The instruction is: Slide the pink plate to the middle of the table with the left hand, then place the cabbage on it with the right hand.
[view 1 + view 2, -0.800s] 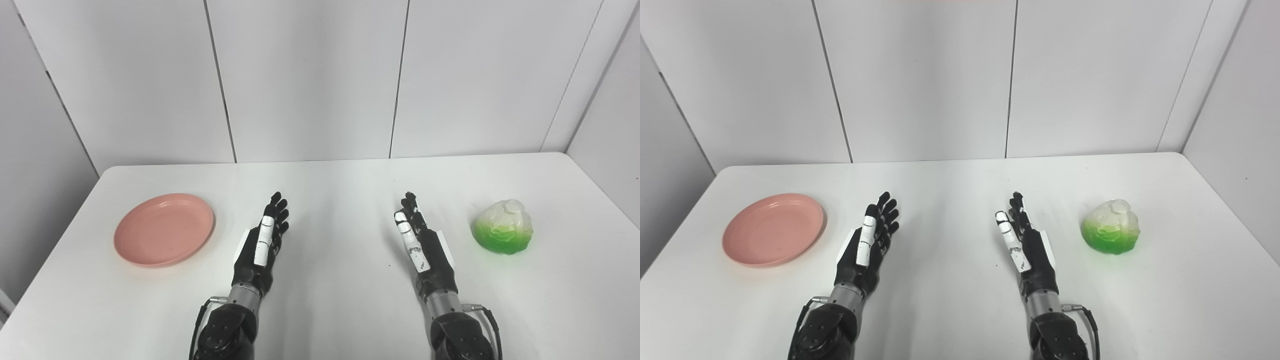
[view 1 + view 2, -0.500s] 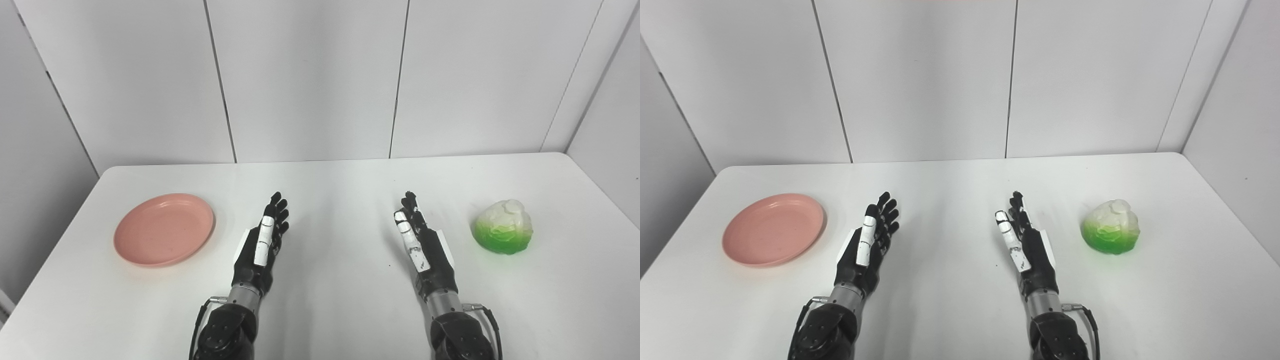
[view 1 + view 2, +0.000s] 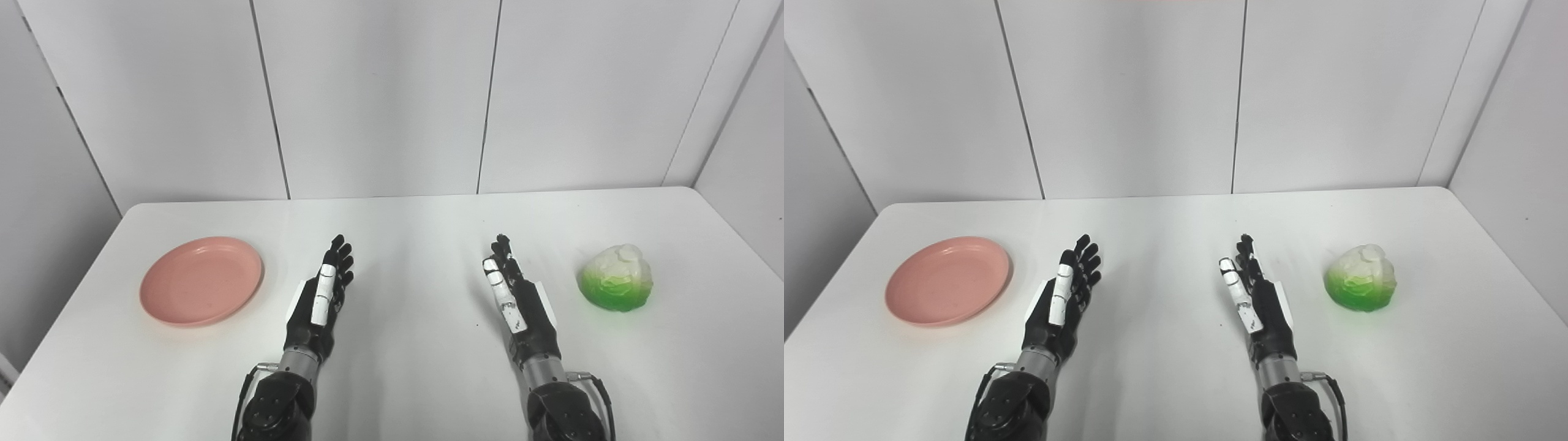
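Clearance: bare tabletop around both hands, two items at the sides.

The white table (image 3: 404,220) lies bare between the left hand (image 3: 320,300) and right hand (image 3: 519,300), both empty with fingers extended. Pink plate (image 3: 201,280) sits near the left hand's outer side; cabbage (image 3: 616,286) near the right's. Unobstructed surface separates each hand from its neighbouring item.

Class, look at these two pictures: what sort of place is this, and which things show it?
Probably a robot test bench, not a kitchen: a bare white table boxed in by plain white panels, holding only a pink plate and a plastic-looking cabbage.
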Robot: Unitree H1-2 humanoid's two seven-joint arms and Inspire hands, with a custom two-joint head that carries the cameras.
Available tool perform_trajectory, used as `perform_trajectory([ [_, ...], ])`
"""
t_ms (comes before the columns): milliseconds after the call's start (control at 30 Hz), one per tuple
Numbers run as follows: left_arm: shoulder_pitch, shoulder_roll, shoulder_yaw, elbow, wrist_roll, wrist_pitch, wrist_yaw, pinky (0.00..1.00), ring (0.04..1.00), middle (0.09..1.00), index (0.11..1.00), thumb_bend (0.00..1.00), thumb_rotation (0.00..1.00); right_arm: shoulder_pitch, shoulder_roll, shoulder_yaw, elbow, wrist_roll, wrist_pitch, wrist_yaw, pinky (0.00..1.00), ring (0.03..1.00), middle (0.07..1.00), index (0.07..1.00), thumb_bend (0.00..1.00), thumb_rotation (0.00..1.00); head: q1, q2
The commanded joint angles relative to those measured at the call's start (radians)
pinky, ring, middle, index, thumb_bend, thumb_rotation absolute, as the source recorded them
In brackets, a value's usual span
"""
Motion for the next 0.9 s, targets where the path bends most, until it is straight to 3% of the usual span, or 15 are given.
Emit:
perform_trajectory([
  [0, 0.007, 0.001, 0.008, -0.035, -0.003, 0.003, 0.013, 1.00, 1.000, 1.000, 1.000, 0.83, 1.00, -0.027, -0.004, -0.003, -0.029, 0.000, -0.025, 0.011, 1.00, 0.998, 0.979, 1.000, 0.63, 0.89, 0.042, -0.008],
  [200, -0.040, 0.039, 0.074, -0.158, -0.033, 0.041, 0.037, 1.00, 1.000, 1.000, 1.000, 0.83, 1.00, -0.012, -0.040, -0.028, -0.008, 0.057, -0.053, 0.057, 0.98, 0.976, 0.972, 1.000, 0.65, 0.89, 0.257, -0.077],
  [333, -0.097, 0.102, 0.135, -0.181, -0.020, 0.037, 0.081, 1.00, 1.000, 1.000, 1.000, 0.83, 1.00, -0.015, -0.069, -0.045, 0.021, 0.096, -0.057, 0.097, 1.00, 0.997, 0.992, 1.000, 0.69, 0.87, 0.329, -0.105],
  [467, -0.119, 0.146, 0.184, -0.190, -0.024, 0.045, 0.122, 1.00, 1.000, 0.992, 0.992, 0.85, 1.00, -0.010, -0.085, -0.054, 0.029, 0.110, -0.062, 0.114, 1.00, 0.997, 0.993, 1.000, 0.71, 0.87, 0.372, -0.127],
  [567, -0.123, 0.182, 0.208, -0.195, -0.020, 0.044, 0.143, 1.00, 0.980, 0.967, 0.970, 0.84, 1.00, -0.007, -0.096, -0.059, 0.033, 0.121, -0.075, 0.132, 1.00, 1.000, 0.998, 1.000, 0.65, 0.90, 0.385, -0.133],
  [867, -0.162, 0.312, 0.337, -0.072, -0.012, -0.032, 0.232, 0.85, 0.822, 0.808, 0.812, 0.82, 1.00, -0.022, -0.105, -0.082, 0.096, 0.139, -0.139, 0.146, 1.00, 0.986, 0.973, 1.000, 0.62, 0.91, 0.408, -0.140],
])
